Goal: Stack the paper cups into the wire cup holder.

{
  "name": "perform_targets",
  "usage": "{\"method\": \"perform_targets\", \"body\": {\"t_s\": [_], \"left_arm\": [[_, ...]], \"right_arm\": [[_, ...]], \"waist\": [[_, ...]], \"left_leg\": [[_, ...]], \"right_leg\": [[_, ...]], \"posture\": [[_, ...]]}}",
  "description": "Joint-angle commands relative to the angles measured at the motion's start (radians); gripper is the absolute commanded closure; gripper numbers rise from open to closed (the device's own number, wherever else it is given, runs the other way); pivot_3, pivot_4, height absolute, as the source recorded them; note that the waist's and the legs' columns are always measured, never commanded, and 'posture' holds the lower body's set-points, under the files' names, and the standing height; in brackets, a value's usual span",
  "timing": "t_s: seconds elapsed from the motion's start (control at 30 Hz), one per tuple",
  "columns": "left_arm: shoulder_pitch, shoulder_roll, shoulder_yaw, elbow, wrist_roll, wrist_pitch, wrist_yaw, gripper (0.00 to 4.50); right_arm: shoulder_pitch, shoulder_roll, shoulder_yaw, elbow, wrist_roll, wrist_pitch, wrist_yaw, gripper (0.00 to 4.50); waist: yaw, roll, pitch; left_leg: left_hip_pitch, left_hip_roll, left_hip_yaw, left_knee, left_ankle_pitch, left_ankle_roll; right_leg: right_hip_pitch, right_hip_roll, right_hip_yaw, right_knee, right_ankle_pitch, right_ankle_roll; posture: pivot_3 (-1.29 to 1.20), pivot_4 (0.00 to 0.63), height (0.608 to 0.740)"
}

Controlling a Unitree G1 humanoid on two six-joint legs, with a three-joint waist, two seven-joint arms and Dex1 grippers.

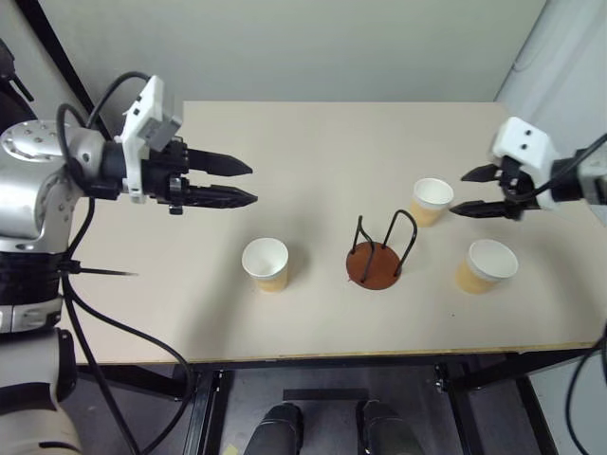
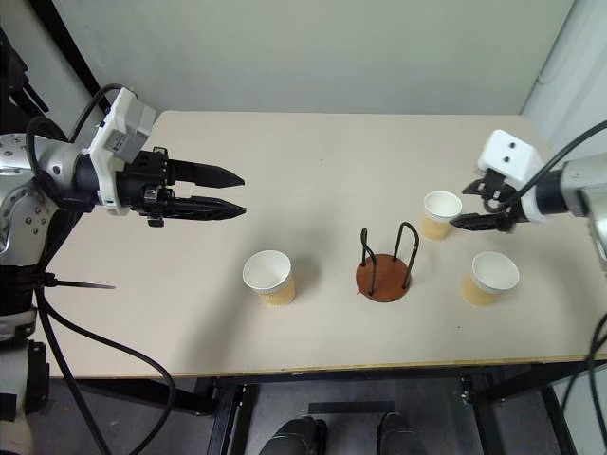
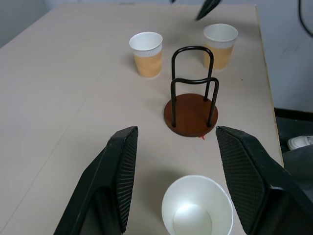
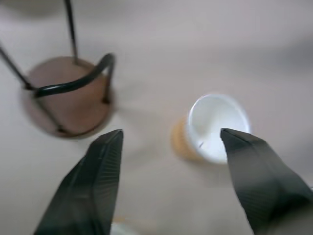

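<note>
**Both grippers empty, all three cups loose on the table**

Right gripper (image 1: 460, 193): fingers spread, nothing between them, hovering just beside the far cup (image 1: 432, 201). Left gripper (image 1: 248, 183): likewise parted and empty, well above the table (image 1: 313, 142), aimed toward the middle. Wire cup holder (image 1: 377, 256) upright and bare, flanked by the left-hand cup (image 1: 266, 263) and the near right cup (image 1: 486, 266).

Likely trouble: a fingertip clipping the far cup's rim on approach and toppling it, squeezing the thin wall out of round, or snagging a wire loop during insertion and dragging the light holder aside.
</note>
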Motion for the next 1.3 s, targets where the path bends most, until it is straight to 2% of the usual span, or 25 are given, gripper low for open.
{"method": "perform_targets", "body": {"t_s": [0.03,0.27,0.73,0.83,1.07,1.2,1.3], "left_arm": [[-0.037,0.000,0.021,-0.012,-0.009,-0.005,-0.010,1.77],[-0.059,0.009,0.020,-0.030,-0.005,-0.005,-0.018,1.77],[-0.035,0.033,0.040,-0.056,-0.012,0.004,0.000,1.77],[-0.031,0.037,0.041,-0.059,-0.012,0.004,0.004,1.77],[-0.023,0.043,0.040,-0.060,-0.011,0.001,0.004,1.77],[-0.023,0.042,0.036,-0.054,-0.008,-0.003,0.001,1.77],[-0.026,0.040,0.033,-0.056,-0.010,-0.005,-0.005,1.77]], "right_arm": [[-0.054,0.020,0.057,0.100,-0.116,-0.169,0.016,1.21],[-0.177,0.120,0.141,0.368,-0.272,-0.407,0.032,1.21],[-0.296,0.233,0.195,0.761,-0.473,-0.665,0.017,1.21],[-0.321,0.267,0.201,0.828,-0.501,-0.693,-0.006,1.78],[-0.349,0.291,0.184,0.866,-0.510,-0.721,0.022,4.38],[-0.345,0.267,0.164,0.819,-0.487,-0.715,0.071,4.45],[-0.326,0.223,0.118,0.693,-0.428,-0.670,0.148,4.45]], "waist": [[-0.001,0.000,0.000],[0.000,0.000,0.000],[0.000,0.001,0.000],[0.000,0.001,0.000],[0.002,0.001,0.001],[0.003,0.001,0.001],[0.003,0.002,0.001]], "left_leg": [[0.000,0.000,0.000,0.000,0.000,0.000],[-0.002,0.000,0.000,0.000,-0.001,0.001],[-0.002,0.000,-0.001,-0.002,-0.002,0.000],[-0.002,0.000,-0.001,-0.002,-0.002,0.000],[-0.003,0.000,-0.002,-0.002,-0.003,-0.001],[-0.003,0.000,-0.002,-0.003,-0.003,-0.002],[-0.003,0.000,-0.002,-0.003,-0.003,-0.002]], "right_leg": [[0.000,0.000,0.000,0.000,0.001,0.001],[-0.001,-0.001,-0.001,-0.001,0.003,0.004],[-0.001,-0.001,-0.003,-0.001,0.002,0.002],[-0.002,-0.001,-0.003,-0.001,0.002,0.001],[-0.002,-0.001,-0.004,-0.001,0.001,-0.001],[-0.002,-0.002,-0.005,-0.001,0.001,-0.002],[-0.002,-0.002,-0.006,-0.001,0.001,-0.002]], "posture": [[0.00,0.150,0.740],[0.00,0.150,0.740],[0.00,0.150,0.740],[0.00,0.150,0.740],[0.00,0.150,0.740],[0.00,0.150,0.740],[0.00,0.150,0.740]]}}
